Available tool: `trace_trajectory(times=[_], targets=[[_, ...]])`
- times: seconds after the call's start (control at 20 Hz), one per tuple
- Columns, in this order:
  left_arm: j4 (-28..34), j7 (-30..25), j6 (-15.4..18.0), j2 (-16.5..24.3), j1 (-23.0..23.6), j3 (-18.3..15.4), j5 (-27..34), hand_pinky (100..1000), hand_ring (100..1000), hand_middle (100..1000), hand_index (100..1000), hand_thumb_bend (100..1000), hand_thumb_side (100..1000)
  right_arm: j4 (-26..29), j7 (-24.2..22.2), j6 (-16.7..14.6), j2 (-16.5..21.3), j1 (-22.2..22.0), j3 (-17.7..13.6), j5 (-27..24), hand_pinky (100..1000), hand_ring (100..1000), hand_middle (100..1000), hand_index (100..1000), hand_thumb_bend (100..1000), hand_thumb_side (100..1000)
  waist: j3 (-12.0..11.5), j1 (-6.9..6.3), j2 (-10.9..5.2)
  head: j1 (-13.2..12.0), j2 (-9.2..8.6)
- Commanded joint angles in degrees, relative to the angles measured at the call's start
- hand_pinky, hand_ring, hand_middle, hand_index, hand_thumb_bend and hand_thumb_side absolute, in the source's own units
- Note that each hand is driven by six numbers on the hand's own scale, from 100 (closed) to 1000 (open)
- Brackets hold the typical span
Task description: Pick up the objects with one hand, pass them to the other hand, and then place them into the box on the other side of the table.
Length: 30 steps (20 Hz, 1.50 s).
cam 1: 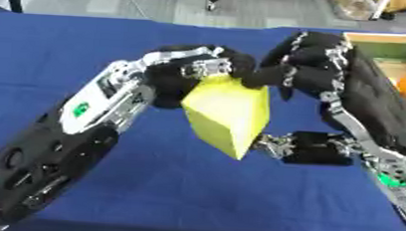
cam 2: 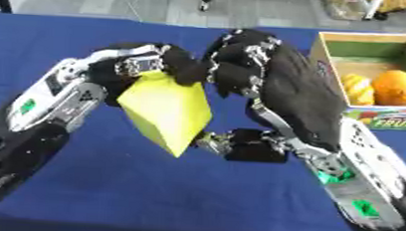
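So the yellow block [cam 1: 227,114] hangs midair between both hands: left hand [cam 1: 187,69] fingers curled on its top, right hand [cam 2: 253,60] thumb under it. Right eye view shows the whole box [cam 2: 367,40] holding oranges [cam 2: 391,86].

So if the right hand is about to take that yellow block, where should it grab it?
Probably across the lower, free half of the yellow block, coming in from the robot's right. The left hand already pinches the top edge, so that part is taken. The block hangs tilted, corner down, with flat faces exposed below, and the right hand is right beside it, its thumb near the bottom corner.
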<state>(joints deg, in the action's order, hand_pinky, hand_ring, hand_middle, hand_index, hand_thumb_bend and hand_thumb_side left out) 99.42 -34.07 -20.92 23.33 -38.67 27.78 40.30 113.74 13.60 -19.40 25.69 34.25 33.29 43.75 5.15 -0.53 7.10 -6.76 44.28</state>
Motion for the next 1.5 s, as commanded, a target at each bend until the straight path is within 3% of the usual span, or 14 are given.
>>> trace_trajectory(times=[0.05, 0.35, 0.55, 0.75, 0.9, 1.1, 1.15, 1.2, 1.3, 1.5], targets=[[0.02, -0.30, -0.27, 0.66, -0.47, 0.59, -0.22, 752, 517, 466, 514, 100, 480, 0.86, 2.66, 1.18, 0.69, 1.04, -1.48, -1.23, 559, 553, 257, 401, 412, 100, 0.06, 0.46, -1.11, -0.16, -0.16], [-0.74, -0.08, -0.12, 0.71, -0.65, 0.40, -0.67, 763, 545, 503, 551, 100, 475, 0.86, 4.47, 1.47, 0.77, 0.95, -1.35, -2.11, 552, 544, 244, 336, 379, 100, 0.12, 0.45, -1.14, -0.13, -0.16], [-0.83, 0.43, 1.42, 1.17, -1.31, -0.73, -1.59, 786, 630, 590, 635, 113, 583, 0.86, 4.44, 0.98, 0.94, 0.89, -1.27, -2.81, 558, 550, 240, 330, 377, 100, 0.27, 0.47, -1.22, -0.05, -0.16], [-0.46, 0.33, 4.45, 2.53, -3.42, -2.50, -2.87, 824, 719, 691, 715, 373, 716, 0.86, 4.35, 0.34, 1.08, 0.77, -1.31, -3.12, 562, 552, 263, 332, 378, 100, 0.37, 0.48, -1.49, 0.07, -0.16], [-1.61, -0.51, 7.36, 4.33, -5.69, -3.97, -5.47, 844, 762, 746, 743, 450, 776, 0.86, 4.18, -0.01, 1.15, 0.69, -1.31, -3.12, 569, 556, 263, 332, 374, 100, 0.45, 0.53, -1.73, 0.13, -0.16], [-4.74, -0.98, 12.11, 6.52, -8.24, -7.09, -9.48, 852, 769, 755, 752, 470, 793, 0.86, 4.23, -0.33, 1.33, 0.62, -1.52, -3.21, 571, 556, 263, 328, 373, 100, 0.58, 0.62, -1.83, 0.35, -0.16], [-5.59, -0.90, 13.39, 7.14, -8.90, -7.98, -10.93, 852, 768, 755, 753, 467, 795, 0.86, 4.32, -0.21, 1.44, 0.60, -1.67, -3.34, 571, 556, 265, 326, 332, 100, 0.60, 0.64, -1.83, 0.49, -0.16], [-6.49, -0.77, 14.64, 7.47, -9.32, -8.73, -12.55, 852, 768, 753, 754, 467, 795, 0.86, 4.44, -0.11, 1.55, 0.65, -1.80, -3.51, 571, 556, 264, 326, 372, 100, 0.63, 0.66, -1.80, 0.58, -0.16], [-8.73, 0.07, 16.40, 8.08, -9.99, -10.47, -14.29, 849, 760, 745, 751, 461, 794, 0.86, 4.79, 0.38, 2.01, 0.76, -2.15, -4.33, 568, 554, 263, 318, 367, 100, 0.66, 0.73, -1.76, 0.79, -0.16], [-12.87, 3.45, 18.49, 9.41, -9.52, -14.07, -16.24, 841, 744, 729, 743, 449, 798, 0.86, 4.75, 4.28, 4.35, 0.53, -3.41, -10.08, 553, 550, 255, 297, 355, 100, 0.64, 0.84, -1.69, 1.52, -0.16]])
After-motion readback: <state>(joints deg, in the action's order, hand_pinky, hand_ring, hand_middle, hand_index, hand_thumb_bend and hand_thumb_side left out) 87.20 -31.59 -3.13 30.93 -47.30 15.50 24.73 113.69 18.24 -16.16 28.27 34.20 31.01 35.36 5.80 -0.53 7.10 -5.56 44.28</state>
